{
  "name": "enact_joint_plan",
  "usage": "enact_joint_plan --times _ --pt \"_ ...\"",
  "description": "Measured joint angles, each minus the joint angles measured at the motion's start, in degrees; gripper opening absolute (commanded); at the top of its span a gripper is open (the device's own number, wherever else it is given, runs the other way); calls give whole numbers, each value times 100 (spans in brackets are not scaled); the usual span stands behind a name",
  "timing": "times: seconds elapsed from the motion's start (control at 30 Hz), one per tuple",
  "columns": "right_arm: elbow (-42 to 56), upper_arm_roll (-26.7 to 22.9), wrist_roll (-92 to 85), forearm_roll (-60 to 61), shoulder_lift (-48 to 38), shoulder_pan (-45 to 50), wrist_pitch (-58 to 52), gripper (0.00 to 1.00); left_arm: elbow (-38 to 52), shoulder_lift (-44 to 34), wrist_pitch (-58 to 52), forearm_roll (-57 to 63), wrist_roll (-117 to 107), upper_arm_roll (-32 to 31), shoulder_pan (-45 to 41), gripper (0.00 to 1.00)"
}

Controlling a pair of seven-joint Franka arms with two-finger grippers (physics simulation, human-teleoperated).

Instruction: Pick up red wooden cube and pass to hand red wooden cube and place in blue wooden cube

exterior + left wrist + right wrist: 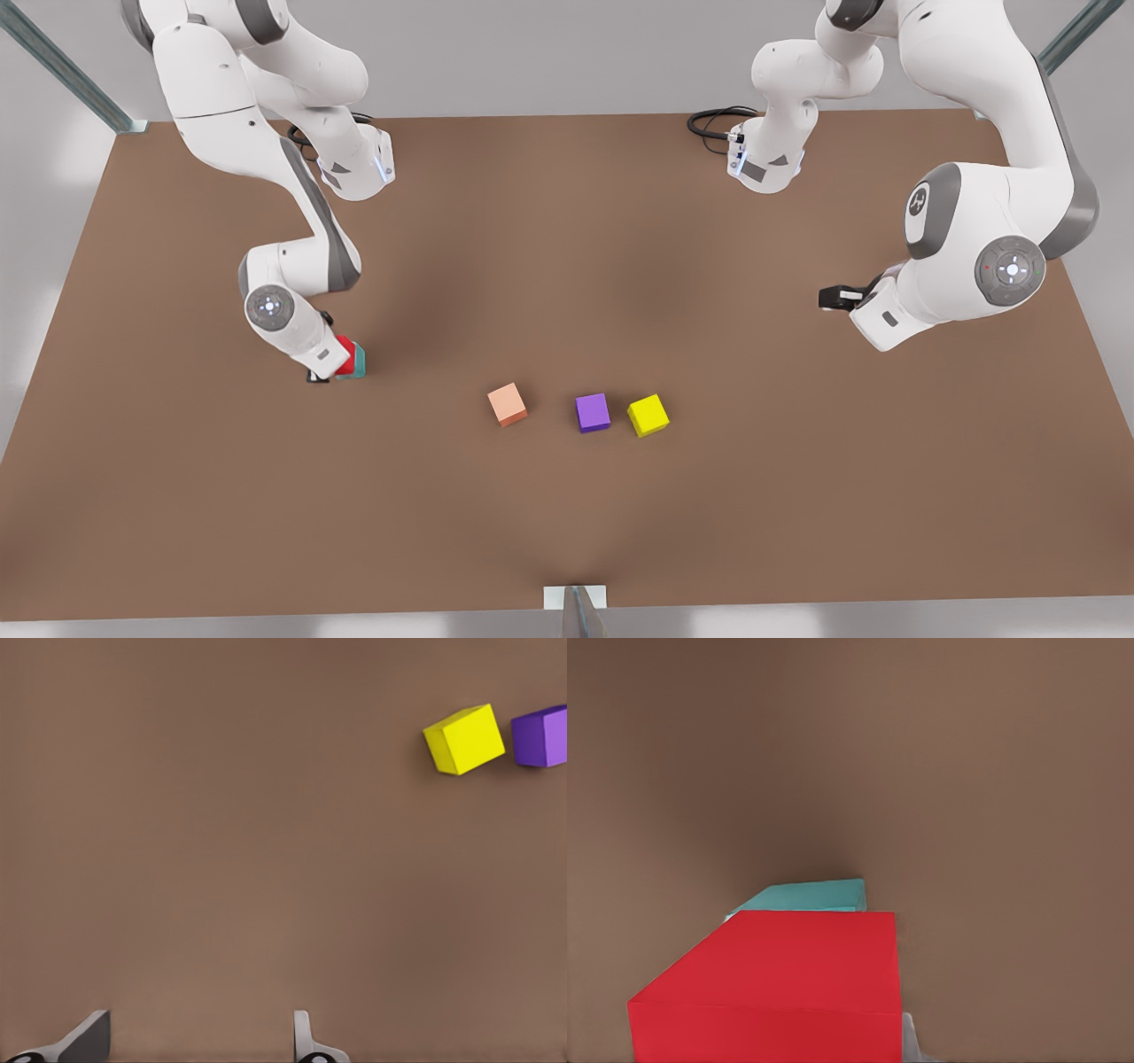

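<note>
- Red cube [780,979] sits in my right claw [326,370], low over the desk [567,496].
- Blue cube [811,896] is just beneath it, almost touching.
- My left claw [202,1038] waits wide, well apart.

Arm joint on the front view's right [919,206]: a small white round emblem on the grey cap, its mark too small to read.
Red wooden cube [780,983]: plain faces, no lettering.
Blue wooden cube [811,896]: plain, no lettering.
Yellow cube [463,738]: no marks.
Purple cube [541,735]: no marks.
Desk [567,514]: bare brown, no signs.
</note>
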Motion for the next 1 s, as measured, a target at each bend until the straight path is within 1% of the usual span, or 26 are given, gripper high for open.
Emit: enact_joint_plan --times 0.17,0.2,0.23,0.53,1.0 --pt "-123 0 225 -4 -6 -14 314 48 -2 0 -72 0 -19 0 1 100" --pt "-126 0 263 -4 2 -16 354 53 -2 0 -81 0 -22 0 1 100" --pt "-129 -1 315 -24 12 -16 406 100 -2 0 -89 0 -25 0 1 100" --pt "-104 -2 844 -184 76 -41 711 100 -19 22 -126 0 -48 0 1 100" --pt "-285 20 1404 -246 -38 -111 589 100 -28 59 -142 0 -81 0 -3 100"
